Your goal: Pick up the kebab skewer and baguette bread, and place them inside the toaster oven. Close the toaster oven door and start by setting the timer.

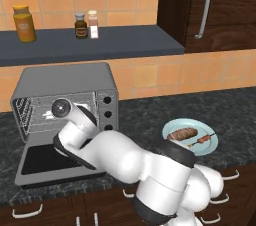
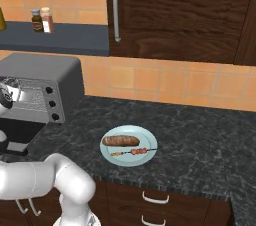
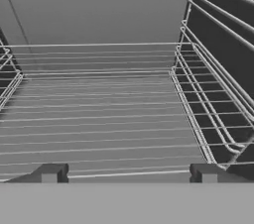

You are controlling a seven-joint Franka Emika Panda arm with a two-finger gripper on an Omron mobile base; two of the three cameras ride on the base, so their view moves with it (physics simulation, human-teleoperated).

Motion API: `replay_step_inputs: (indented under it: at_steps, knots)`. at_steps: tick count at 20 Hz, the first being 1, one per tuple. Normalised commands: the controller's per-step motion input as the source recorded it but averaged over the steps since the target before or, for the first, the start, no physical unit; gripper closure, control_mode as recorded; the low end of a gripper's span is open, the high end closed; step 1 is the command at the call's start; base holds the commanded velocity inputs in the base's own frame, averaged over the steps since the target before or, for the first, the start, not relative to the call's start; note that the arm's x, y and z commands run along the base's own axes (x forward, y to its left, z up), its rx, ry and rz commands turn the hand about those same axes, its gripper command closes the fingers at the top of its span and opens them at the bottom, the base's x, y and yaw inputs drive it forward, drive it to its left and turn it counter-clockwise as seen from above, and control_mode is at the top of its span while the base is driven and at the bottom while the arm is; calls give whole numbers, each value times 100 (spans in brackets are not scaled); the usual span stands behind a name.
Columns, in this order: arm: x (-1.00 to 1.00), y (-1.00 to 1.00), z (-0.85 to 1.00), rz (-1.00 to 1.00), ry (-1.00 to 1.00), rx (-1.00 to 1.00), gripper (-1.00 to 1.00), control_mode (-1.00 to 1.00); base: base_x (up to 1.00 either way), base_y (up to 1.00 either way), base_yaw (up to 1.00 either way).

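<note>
Directly ahead of the gripper lies the wire rack inside the toaster oven, its bars bare, with side rails rising to either hand and the grey back wall beyond. Both jaws stand spread wide, holding nothing. Below the hand, the toaster oven door lies folded flat on the dark speckled counter. Well off to the gripper's right, a pale blue plate carries the baguette bread and, just beside it, the kebab skewer.
</note>
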Motion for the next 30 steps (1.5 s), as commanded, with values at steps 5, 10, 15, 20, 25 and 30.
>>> replay_step_inputs:
  at_steps: [5, 10, 15, 20, 25, 30]
  knots:
    - [-73, 3, -48, -8, 8, 0, -100, -100, 0, 0, 0]
    - [-82, 5, -41, -7, 6, 0, -100, -100, 0, 0, 0]
    - [-74, -3, -13, -7, 1, 1, -100, -100, 0, 0, 0]
    - [-49, -39, 77, -14, 0, 8, -100, -100, 0, 0, 0]
    - [-36, -88, 85, -31, 7, 17, -100, -100, 0, 0, 0]
    - [-44, -100, 63, -30, 13, 24, -100, -100, 0, 0, 0]
